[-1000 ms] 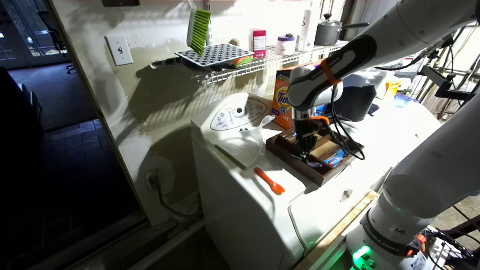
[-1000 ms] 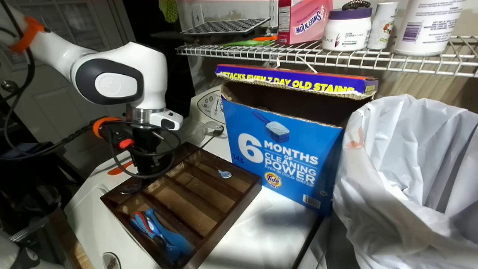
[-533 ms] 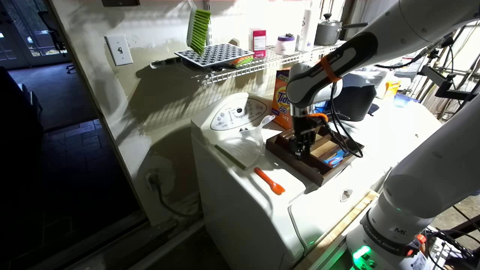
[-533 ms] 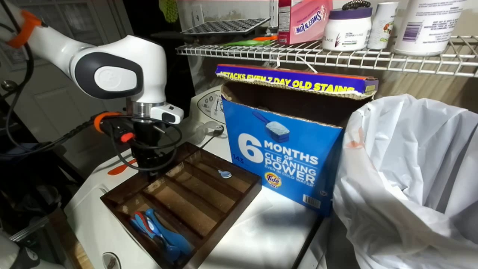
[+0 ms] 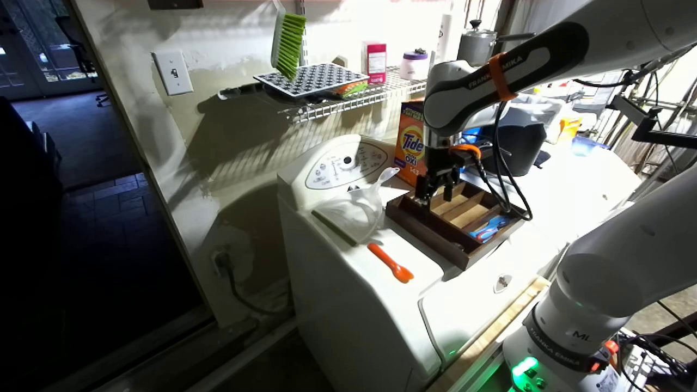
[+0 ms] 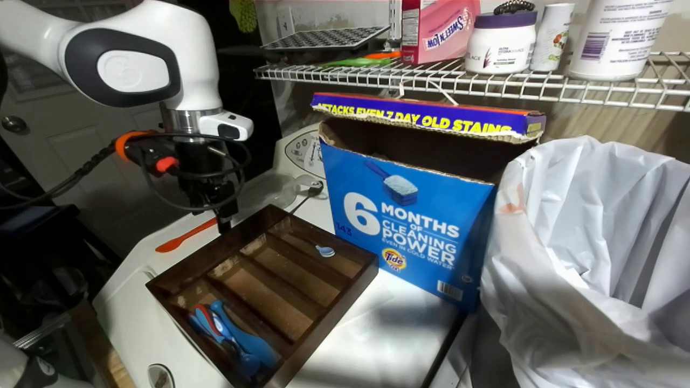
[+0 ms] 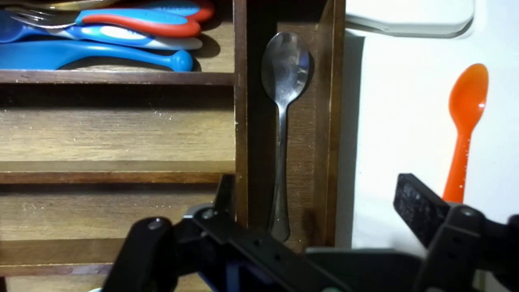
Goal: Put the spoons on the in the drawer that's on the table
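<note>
A metal spoon (image 7: 285, 67) lies flat in the end compartment of the brown wooden drawer (image 6: 322, 330). An orange spoon (image 5: 391, 263) rests on the white table (image 5: 419, 261), just outside that end of the drawer. Blue and red-handled utensils (image 6: 245, 345) share another compartment, and a small pale blue spoon (image 6: 325, 251) sits in a far one. In the wrist view my gripper (image 7: 319, 198) stands wide open over the end compartment, nothing between its fingers. Its jaws span the metal spoon's handle from above. In both exterior views it hovers above the drawer's edge.
A clear dustpan (image 5: 351, 215) lies beside the drawer. Behind it stands a tall Tide box (image 6: 409, 215), with a white-bagged bin (image 6: 582, 258) next to the box. A wire shelf (image 6: 458, 83) with bottles and boxes hangs above.
My gripper has let go of the metal spoon, which now lies down in the end compartment. The jaws have opened and the arm has risen. The orange spoon has stayed put.
</note>
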Robot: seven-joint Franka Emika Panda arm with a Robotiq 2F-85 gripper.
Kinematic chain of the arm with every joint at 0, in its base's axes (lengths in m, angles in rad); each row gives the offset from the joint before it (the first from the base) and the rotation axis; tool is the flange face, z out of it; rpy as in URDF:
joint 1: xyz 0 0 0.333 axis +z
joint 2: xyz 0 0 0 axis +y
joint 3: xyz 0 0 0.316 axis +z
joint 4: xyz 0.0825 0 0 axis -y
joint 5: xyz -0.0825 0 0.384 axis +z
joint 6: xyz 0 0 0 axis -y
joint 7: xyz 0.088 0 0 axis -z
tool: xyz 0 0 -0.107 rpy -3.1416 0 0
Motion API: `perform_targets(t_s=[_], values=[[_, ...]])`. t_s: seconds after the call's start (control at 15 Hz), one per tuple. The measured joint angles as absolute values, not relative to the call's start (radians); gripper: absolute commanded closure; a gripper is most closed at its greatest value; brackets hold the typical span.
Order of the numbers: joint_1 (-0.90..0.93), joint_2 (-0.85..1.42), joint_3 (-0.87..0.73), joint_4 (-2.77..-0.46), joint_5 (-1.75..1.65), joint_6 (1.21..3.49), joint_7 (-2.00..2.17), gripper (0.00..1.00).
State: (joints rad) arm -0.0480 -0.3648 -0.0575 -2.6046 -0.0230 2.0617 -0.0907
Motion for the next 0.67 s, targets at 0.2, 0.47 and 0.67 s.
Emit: perform_targets(t_s=[0.2,0.47,0.67], values=[[-0.042,-0.408,-0.036,-2.606,-0.023,2.052,-0.062,0.00],[-0.012,-0.459,0.013,-2.613,-0.014,2.027,0.015,0.00],[0.028,-0.486,0.057,-2.616,0.019,1.980,0.077,0.00]])
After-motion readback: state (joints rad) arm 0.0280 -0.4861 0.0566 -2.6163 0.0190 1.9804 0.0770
